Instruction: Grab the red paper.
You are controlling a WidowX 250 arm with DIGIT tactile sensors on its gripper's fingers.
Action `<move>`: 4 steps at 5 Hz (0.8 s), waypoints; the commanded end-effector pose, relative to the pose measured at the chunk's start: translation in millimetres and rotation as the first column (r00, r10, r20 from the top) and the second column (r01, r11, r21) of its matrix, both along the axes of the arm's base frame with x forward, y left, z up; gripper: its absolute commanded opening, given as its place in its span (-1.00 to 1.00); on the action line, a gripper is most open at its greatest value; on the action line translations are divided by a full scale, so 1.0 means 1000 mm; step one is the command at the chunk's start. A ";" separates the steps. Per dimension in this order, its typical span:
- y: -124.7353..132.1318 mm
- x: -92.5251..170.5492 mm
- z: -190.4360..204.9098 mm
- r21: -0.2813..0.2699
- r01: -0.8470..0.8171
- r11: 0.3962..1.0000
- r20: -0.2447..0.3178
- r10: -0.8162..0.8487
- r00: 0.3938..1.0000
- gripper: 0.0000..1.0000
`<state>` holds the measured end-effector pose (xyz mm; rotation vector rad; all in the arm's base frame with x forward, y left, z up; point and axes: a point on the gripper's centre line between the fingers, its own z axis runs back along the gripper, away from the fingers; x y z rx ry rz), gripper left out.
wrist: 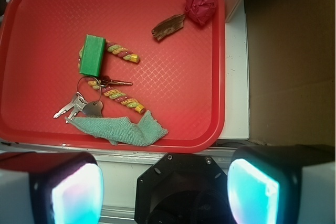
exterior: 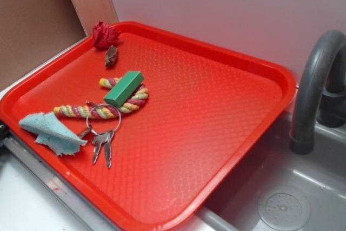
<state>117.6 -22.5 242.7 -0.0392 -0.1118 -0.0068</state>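
Red tray on counter; red paper at tray's 1 o'clock corner in wrist view, gripper jaws spread, empty.

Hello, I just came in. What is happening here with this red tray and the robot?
The robot is meant to grab the red paper, a small crumpled wad in a corner of the red tray, right next to a brown lump. Nothing is held yet: in the wrist view the gripper is open and sits well above, off the tray's near edge. Also on the tray are a green block lying on a rope toy, a bunch of keys and a light blue cloth.
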 end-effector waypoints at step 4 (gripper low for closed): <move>0.028 0.067 -0.009 -0.081 -0.681 0.728 -0.028 0.681 0.732 1.00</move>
